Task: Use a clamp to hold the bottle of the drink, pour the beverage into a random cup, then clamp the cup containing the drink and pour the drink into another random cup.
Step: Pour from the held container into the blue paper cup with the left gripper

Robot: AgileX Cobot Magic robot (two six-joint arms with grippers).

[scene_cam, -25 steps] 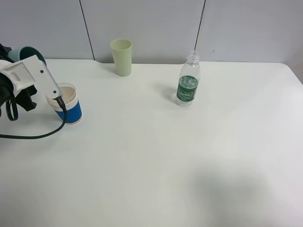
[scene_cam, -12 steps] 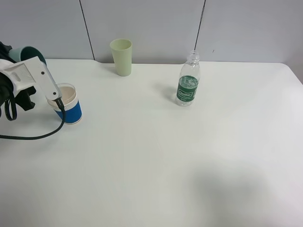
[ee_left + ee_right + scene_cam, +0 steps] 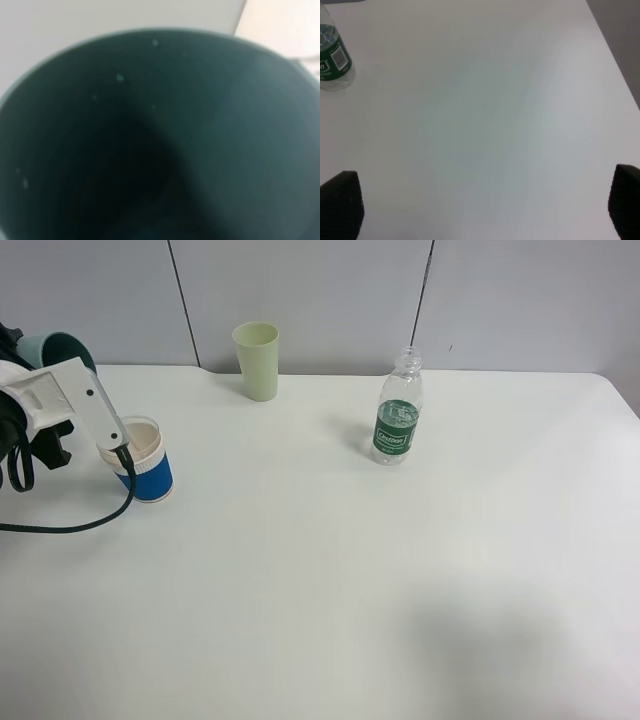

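The left tool (image 3: 38, 358) is clamped on the teal-green tumbler (image 3: 60, 346), holding it tilted above the worktop (image 3: 350, 570) at its far left, just behind the blue-sleeved paper cup (image 3: 146, 466); the left wrist view is filled by the tumbler's dark inside, dotted with a few pale specks. The right tool (image 3: 482, 205) hangs with its jaws spread wide over bare worktop, gripping nothing. The bottle (image 3: 398, 418) stands upright near the back, well apart from the pale yellow-green tumbler (image 3: 258, 360).
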